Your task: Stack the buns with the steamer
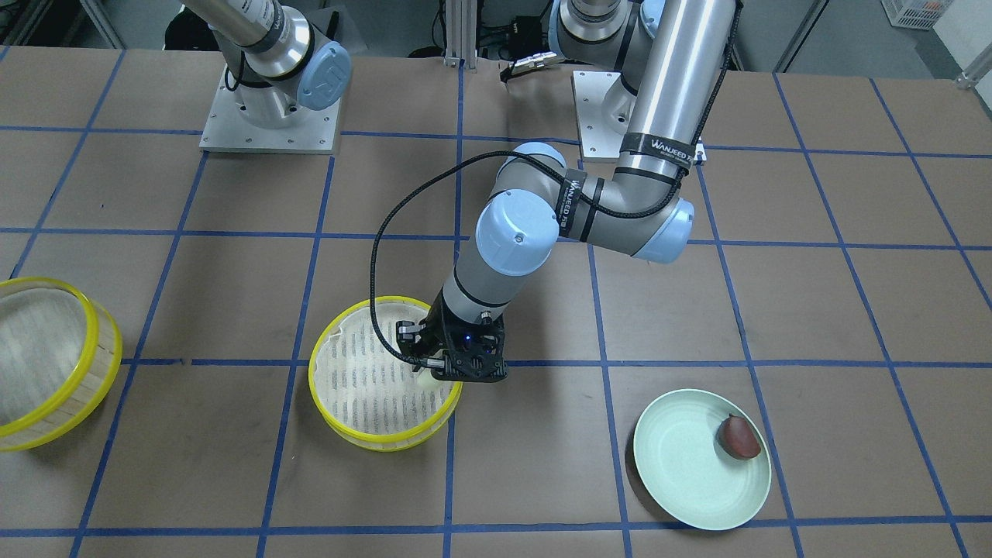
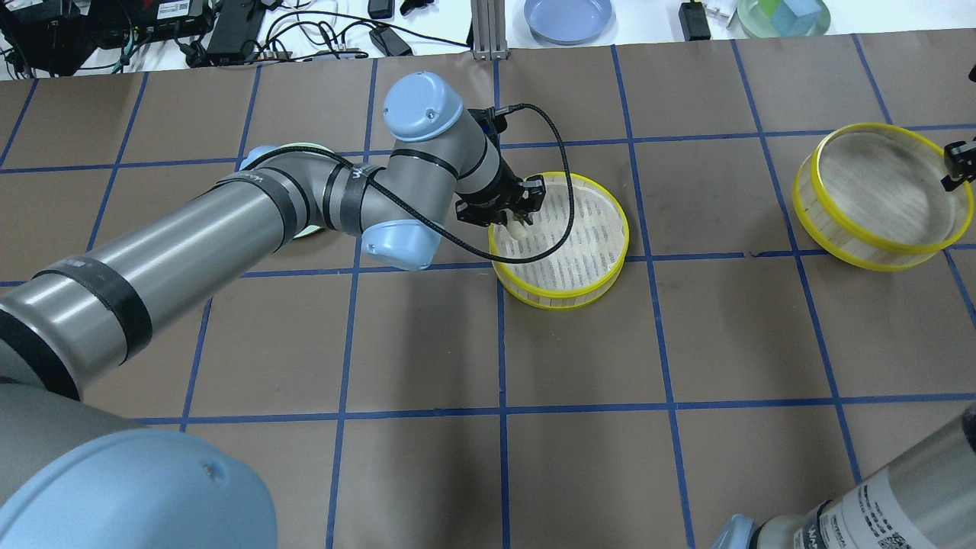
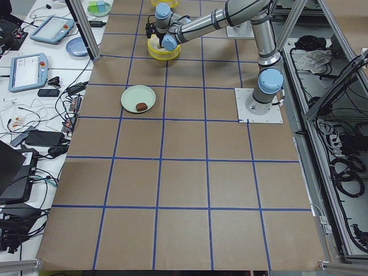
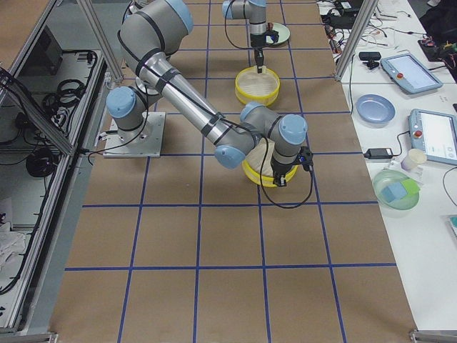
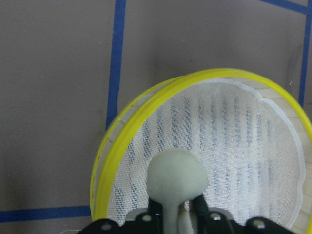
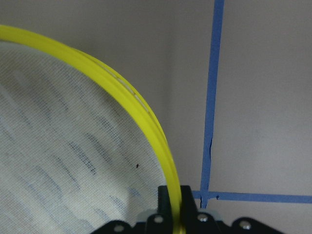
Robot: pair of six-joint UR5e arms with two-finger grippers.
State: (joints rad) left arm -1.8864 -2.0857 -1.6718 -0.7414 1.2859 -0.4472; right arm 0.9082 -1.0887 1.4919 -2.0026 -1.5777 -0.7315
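Note:
My left gripper (image 1: 431,375) is shut on the cream-white bun (image 2: 518,229) and holds it just inside the left rim of a yellow-rimmed steamer tray (image 2: 602,263) lined with white cloth. In the left wrist view the bun (image 5: 178,176) sits between the fingers above the cloth. The dark reddish-brown bun (image 1: 739,437) lies on the pale green plate (image 1: 682,480). My right gripper (image 2: 957,162) is shut on the yellow rim of a second steamer tray (image 2: 862,244); the right wrist view shows its fingers (image 6: 164,202) clamping that rim (image 6: 146,117).
A blue plate (image 2: 568,15), a green bowl (image 2: 784,17) and cables lie past the table's far edge. The arm bases (image 1: 271,124) stand on the robot's side. Blue tape lines grid the brown table.

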